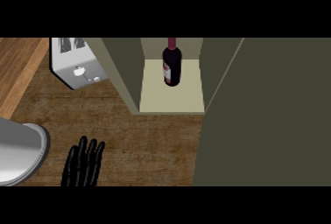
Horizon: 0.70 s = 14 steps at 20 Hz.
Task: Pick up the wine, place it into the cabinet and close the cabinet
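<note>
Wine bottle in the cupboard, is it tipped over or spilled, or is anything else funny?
Nothing stands out. The wine bottle stands upright on the cabinet floor, no spill around it. The cabinet door is open, so closing is left. The toaster sits on the counter, and the left hand rests open at the lower edge.

White toaster [74, 61] at back left; wooden counter [149, 140]; grey rounded metallic object at left

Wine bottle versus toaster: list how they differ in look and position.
The wine bottle is dark and slender with a red top; the toaster is white and boxy. The wine bottle stands upright inside the open cabinet; the toaster sits outside it, on the counter to the cabinet's left. Neither is touched by a hand.
</note>
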{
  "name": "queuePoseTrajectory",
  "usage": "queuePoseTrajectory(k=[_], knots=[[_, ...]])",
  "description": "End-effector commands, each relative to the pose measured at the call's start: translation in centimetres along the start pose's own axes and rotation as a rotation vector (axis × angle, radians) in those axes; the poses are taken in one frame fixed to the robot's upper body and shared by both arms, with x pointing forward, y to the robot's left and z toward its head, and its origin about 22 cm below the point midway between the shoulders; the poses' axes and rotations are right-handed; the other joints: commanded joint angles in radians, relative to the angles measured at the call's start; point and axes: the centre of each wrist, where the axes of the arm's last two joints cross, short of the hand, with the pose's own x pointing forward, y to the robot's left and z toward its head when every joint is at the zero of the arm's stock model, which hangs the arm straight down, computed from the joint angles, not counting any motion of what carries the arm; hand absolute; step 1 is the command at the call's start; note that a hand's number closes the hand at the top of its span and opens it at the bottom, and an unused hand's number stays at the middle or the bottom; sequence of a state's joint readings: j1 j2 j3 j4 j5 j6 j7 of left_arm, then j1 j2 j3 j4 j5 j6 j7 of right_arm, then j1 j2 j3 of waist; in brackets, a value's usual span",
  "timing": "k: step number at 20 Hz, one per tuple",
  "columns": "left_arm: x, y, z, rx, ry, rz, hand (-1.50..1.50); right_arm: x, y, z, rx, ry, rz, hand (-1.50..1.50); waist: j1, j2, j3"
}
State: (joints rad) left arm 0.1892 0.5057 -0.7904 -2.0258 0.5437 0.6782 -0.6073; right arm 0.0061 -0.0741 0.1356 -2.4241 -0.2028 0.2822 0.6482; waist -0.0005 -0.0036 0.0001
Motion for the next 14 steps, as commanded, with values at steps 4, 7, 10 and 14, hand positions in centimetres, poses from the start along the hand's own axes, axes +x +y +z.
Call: queuePoseTrajectory(k=[4, 7, 10, 14], knots=[[2.7, 3.1, -0.1, 0.036, -0.018, -0.020, -1.50, 1.2, 2.3, 2.4, 0.149, 0.024, -0.203, 1.50, 0.002, -0.001, 0.000], [2.8, 4.1, 0.2, 0.034, -0.055, -0.022, -1.50, 0.9, 4.1, 1.8, 0.190, 0.040, -0.247, 1.50, 0.007, -0.002, -0.001], [3.6, 5.5, -0.9, 0.047, -0.054, -0.010, -1.50, 1.6, 4.4, 2.3, 0.302, 0.024, -0.158, 1.50, 0.004, -0.001, -0.001], [4.6, 7.7, -1.9, 0.085, -0.071, -0.033, -1.50, 2.3, 6.4, 2.4, 0.374, -0.031, -0.161, 1.50, 0.000, -0.003, -0.001]])
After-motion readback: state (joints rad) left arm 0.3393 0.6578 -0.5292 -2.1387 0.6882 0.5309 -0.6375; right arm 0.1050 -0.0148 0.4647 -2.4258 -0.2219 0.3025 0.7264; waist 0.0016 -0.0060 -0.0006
